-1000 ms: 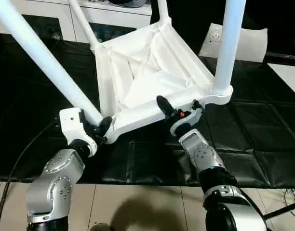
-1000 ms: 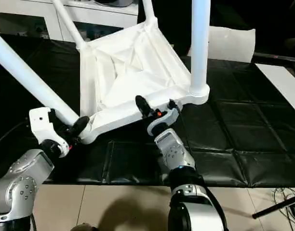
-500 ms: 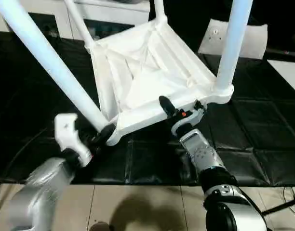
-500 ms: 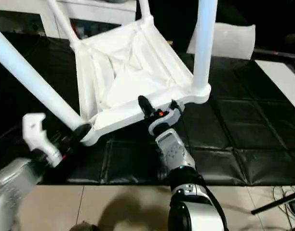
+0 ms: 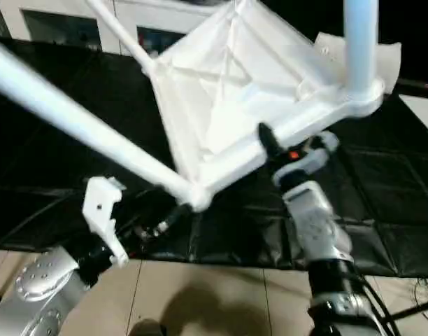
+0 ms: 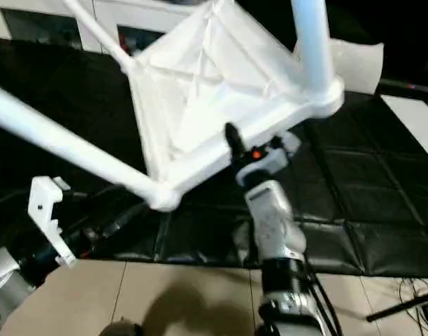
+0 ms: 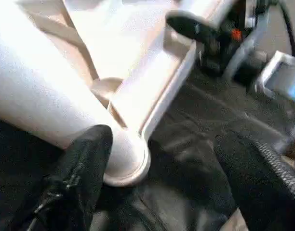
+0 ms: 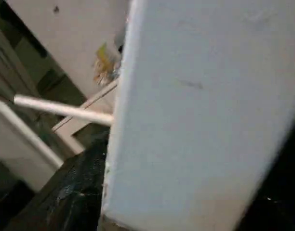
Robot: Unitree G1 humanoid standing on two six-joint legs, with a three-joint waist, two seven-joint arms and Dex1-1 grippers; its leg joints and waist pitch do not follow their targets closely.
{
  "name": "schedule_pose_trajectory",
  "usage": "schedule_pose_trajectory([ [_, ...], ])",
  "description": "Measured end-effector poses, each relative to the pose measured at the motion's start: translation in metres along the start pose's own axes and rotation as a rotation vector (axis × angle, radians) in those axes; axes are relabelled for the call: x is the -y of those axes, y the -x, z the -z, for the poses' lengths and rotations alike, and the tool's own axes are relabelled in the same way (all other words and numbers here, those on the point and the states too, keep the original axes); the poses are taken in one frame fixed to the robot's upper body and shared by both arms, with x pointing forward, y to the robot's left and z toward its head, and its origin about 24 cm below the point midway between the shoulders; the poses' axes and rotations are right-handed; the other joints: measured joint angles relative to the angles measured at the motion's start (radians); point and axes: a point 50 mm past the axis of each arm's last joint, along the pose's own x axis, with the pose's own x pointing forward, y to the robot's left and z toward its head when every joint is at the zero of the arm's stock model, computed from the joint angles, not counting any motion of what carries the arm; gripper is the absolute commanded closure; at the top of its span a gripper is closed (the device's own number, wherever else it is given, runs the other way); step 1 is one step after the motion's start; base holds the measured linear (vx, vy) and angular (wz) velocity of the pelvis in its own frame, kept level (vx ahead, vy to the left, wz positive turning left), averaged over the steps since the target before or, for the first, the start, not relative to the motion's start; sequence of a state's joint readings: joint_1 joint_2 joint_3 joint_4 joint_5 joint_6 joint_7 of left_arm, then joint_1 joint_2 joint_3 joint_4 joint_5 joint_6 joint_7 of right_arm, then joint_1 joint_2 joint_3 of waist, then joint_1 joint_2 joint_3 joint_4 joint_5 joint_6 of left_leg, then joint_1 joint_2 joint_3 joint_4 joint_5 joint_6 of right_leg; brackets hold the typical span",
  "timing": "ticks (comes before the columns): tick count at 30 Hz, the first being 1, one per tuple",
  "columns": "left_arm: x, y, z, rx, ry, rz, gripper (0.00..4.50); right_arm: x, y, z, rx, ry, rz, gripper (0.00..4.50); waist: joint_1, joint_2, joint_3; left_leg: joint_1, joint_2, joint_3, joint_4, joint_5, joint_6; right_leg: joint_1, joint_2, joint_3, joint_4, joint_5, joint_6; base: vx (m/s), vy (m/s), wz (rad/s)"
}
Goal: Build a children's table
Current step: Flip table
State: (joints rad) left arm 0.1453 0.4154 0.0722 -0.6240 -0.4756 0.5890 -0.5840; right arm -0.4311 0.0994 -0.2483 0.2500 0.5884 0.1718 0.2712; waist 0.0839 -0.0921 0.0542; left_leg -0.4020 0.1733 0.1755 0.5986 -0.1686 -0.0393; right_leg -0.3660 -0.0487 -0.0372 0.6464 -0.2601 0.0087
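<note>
A: What changed just now?

B: The left tool (image 7: 157,159) has let go of the leg (image 5: 81,122) at the tabletop's (image 5: 235,77) near corner socket (image 7: 126,166); its black fingers (image 7: 82,163) now stand apart beside it. The right tool (image 5: 287,150) stays clamped on the tabletop's near rim, tilting it higher off the black quilted desk (image 5: 382,189).

A: Meaning?

B: That leg looks seated. All smooth white plastic: ribbed underside, tapered tubes.
</note>
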Motion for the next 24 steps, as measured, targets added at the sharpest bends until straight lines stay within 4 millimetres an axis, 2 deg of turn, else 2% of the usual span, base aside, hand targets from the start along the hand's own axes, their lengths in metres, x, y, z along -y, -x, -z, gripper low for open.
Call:
schedule_pose_trajectory([
  [4, 0.002, -0.005, -0.004, -0.029, -0.065, 0.049, 0.28, -0.002, 0.012, -0.014, 0.042, 0.118, 0.049, 2.43, 0.005, 0.001, 0.001, -0.001, 0.0, 0.0, -0.001, 0.005, -0.002, 0.001, 0.0, 0.0, -0.001, 0.003, 0.001, 0.0, 0.0, 0.0],
  [9, 0.001, -0.013, -0.016, 0.001, -0.139, 0.043, 0.28, -0.005, 0.014, -0.037, 0.091, 0.336, 0.099, 2.46, -0.002, 0.0, 0.0, 0.0, 0.0, 0.002, 0.0, 0.008, -0.005, 0.0, -0.002, 0.001, -0.001, 0.007, 0.005, 0.0, 0.0, 0.0],
  [14, 0.0, -0.022, -0.022, 0.007, -0.181, 0.017, 0.28, -0.002, 0.013, -0.052, 0.117, 0.498, 0.166, 2.54, -0.011, -0.001, 0.0, 0.0, 0.0, 0.003, 0.0, 0.011, -0.01, 0.0, -0.002, 0.001, 0.0, 0.008, 0.008, 0.0, 0.0, 0.0],
  [19, -0.002, -0.03, -0.033, 0.032, -0.243, -0.012, 0.28, -0.002, 0.01, -0.057, 0.117, 0.633, 0.204, 2.56, -0.027, -0.002, 0.001, -0.001, 0.001, 0.004, 0.0, 0.013, -0.008, -0.001, -0.002, 0.0, 0.0, 0.011, 0.006, 0.0, 0.0, 0.0],
  [24, -0.005, -0.04, -0.059, 0.082, -0.395, -0.023, 0.28, -0.007, -0.002, -0.056, 0.094, 0.734, 0.195, 2.6, -0.044, -0.004, 0.0, -0.001, 0.001, 0.005, 0.0, 0.013, -0.007, -0.001, -0.002, 0.0, 0.0, 0.013, 0.003, 0.0, 0.0, 0.0],
])
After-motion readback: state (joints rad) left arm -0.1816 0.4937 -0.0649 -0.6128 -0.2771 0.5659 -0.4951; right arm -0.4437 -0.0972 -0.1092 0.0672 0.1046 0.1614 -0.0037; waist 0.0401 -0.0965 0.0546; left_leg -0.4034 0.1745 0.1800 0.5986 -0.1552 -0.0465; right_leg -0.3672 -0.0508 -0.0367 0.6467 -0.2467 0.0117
